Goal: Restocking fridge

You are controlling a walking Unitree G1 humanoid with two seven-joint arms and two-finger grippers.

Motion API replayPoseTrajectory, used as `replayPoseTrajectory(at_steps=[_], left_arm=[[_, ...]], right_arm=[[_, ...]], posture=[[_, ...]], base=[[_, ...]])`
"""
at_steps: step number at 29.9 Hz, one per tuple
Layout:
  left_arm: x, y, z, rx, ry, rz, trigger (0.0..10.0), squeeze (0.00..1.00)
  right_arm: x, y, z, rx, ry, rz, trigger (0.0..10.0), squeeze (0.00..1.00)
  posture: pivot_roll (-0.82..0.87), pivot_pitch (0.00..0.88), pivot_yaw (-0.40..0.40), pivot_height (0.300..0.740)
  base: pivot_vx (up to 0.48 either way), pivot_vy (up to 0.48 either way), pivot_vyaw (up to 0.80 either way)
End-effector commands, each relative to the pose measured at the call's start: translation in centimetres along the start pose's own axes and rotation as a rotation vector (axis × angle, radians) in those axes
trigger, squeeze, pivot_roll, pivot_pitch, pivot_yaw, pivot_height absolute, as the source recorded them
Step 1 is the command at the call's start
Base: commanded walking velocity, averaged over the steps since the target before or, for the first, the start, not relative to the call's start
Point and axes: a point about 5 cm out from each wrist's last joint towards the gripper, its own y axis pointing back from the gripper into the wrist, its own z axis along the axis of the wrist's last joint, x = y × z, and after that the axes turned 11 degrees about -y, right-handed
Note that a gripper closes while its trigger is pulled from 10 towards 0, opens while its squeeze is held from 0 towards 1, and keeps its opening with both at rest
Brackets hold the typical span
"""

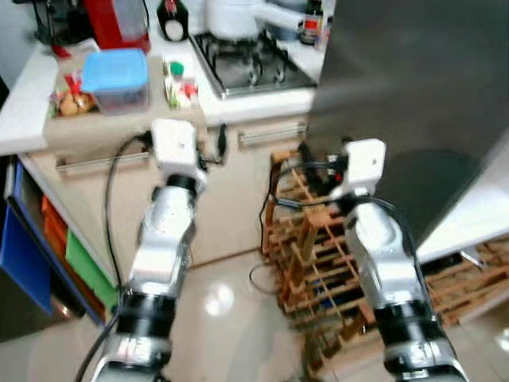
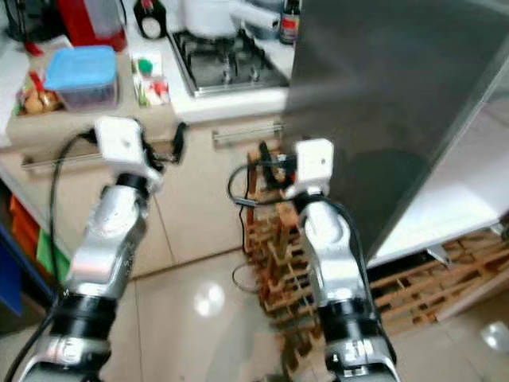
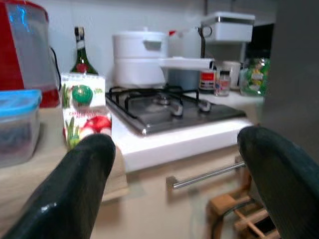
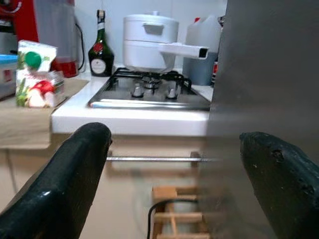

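At the upper left of the head view, a clear plastic box with a blue lid (image 1: 116,78) was seen on the pale wooden counter (image 1: 87,131), with a small carton printed with red and green fruit (image 1: 180,82) standing just right of it. A red appliance (image 1: 118,21) and a dark green glass bottle (image 1: 170,20) were set behind them at the top edge. None of these was held, and which of them was meant for restocking could not be told. The left tool (image 3: 174,184) was held empty, its two black fingers spread wide, in front of the counter edge and level with the carton. Towards the upper centre, a steel gas hob (image 1: 248,62) carried a white lidded pot (image 4: 150,35). Lower centre, a wooden slatted rack (image 1: 318,263) stood on the glossy floor. The right tool (image 4: 174,189) was likewise spread wide and empty, raised just beside the edge of the dark grey fridge door (image 1: 413,103) filling the upper right.

The risks were judged as follows: the door, close against the right arm, could be struck if that arm were swung outward; the carton, tall and light, could be tipped by an off-centre approach; and the rack near the feet could be caught by a step.
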Motion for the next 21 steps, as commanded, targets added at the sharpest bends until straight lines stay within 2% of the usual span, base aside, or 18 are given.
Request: replayPoseTrajectory(at_steps=[1, 7, 10, 15, 21], left_arm=[[1.09, 0.02, -0.22, 0.019, -0.016, 0.045, 10.0, 0.00], [0.70, 0.17, -0.29, 0.024, 0.007, 0.016, 10.0, 0.00], [0.56, 0.22, -0.33, 0.027, 0.016, 0.007, 10.0, 0.00], [0.44, 0.27, -0.31, 0.032, 0.012, -0.001, 10.0, 0.00], [0.48, 0.24, -0.33, 0.038, -0.008, 0.011, 10.0, 0.00]], right_arm=[[0.60, -0.28, 0.21, -0.003, -0.020, 0.020, 10.0, 0.00], [0.08, -0.25, 0.25, 0.002, -0.034, -0.002, 10.0, 0.00], [0.14, -0.18, 0.32, -0.005, -0.043, 0.002, 10.0, 0.00], [0.40, -0.15, 0.15, 0.009, -0.039, 0.014, 10.0, 0.00], [0.30, -0.14, -0.16, 0.031, -0.033, 0.004, 10.0, 0.00]], posture=[[-0.05, 0.000, -0.023, 0.740], [-0.05, 0.000, -0.025, 0.740], [-0.05, 0.000, -0.023, 0.740], [-0.05, 0.000, -0.022, 0.740], [-0.05, 0.000, -0.023, 0.740]], base=[[0.000, 0.000, 0.00], [0.000, 0.000, 0.07], [0.000, 0.000, 0.70], [0.000, 0.434, 0.67], [0.000, 0.000, 0.65]])
